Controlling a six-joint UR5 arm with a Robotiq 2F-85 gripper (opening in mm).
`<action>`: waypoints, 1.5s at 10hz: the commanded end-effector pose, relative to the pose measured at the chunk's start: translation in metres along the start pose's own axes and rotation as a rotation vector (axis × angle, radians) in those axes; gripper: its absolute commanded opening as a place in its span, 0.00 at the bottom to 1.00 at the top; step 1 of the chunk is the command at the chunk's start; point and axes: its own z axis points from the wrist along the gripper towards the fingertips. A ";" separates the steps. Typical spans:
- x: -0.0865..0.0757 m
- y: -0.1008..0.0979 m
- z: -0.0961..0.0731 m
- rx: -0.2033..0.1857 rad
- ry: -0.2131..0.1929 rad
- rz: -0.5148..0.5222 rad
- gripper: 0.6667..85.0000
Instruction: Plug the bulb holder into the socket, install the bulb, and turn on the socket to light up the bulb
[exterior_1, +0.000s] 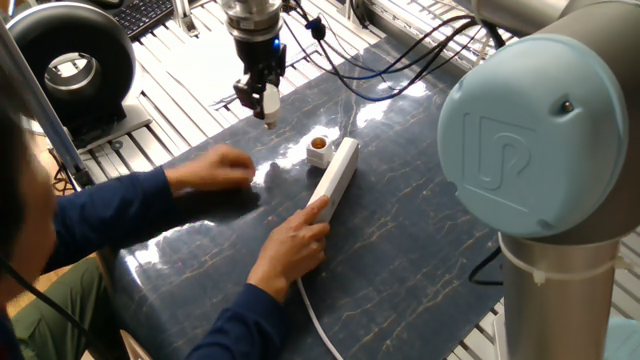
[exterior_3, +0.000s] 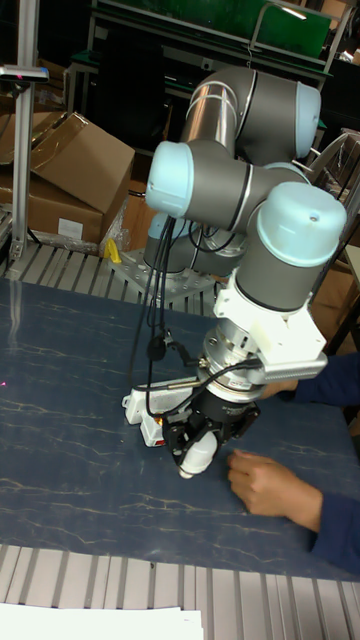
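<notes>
My gripper (exterior_1: 262, 100) hangs above the dark mat, left of and behind the socket, shut on the white bulb (exterior_1: 271, 104). In the tall fixed view the bulb (exterior_3: 196, 459) points down out of the gripper (exterior_3: 200, 440). The bulb holder (exterior_1: 318, 148), a small white cube with an orange opening facing up, sits against the far end of the long white socket (exterior_1: 338, 172). A person's hand (exterior_1: 296, 240) rests on the socket's near end. The other hand (exterior_1: 218, 167) hovers over the mat, apart from the bulb. The holder (exterior_3: 152, 428) also shows beside the gripper.
A black ring-shaped device (exterior_1: 70, 58) stands at the back left. Black cables (exterior_1: 385, 70) hang from the arm above the mat. The arm's large blue joint (exterior_1: 540, 130) fills the right foreground. Cardboard boxes (exterior_3: 60, 170) sit beyond the table.
</notes>
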 end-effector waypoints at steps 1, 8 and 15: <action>0.014 -0.003 -0.005 -0.016 0.000 -0.013 0.01; 0.055 0.004 -0.019 -0.010 0.015 -0.013 0.01; 0.046 0.010 -0.012 -0.004 -0.035 -0.003 0.01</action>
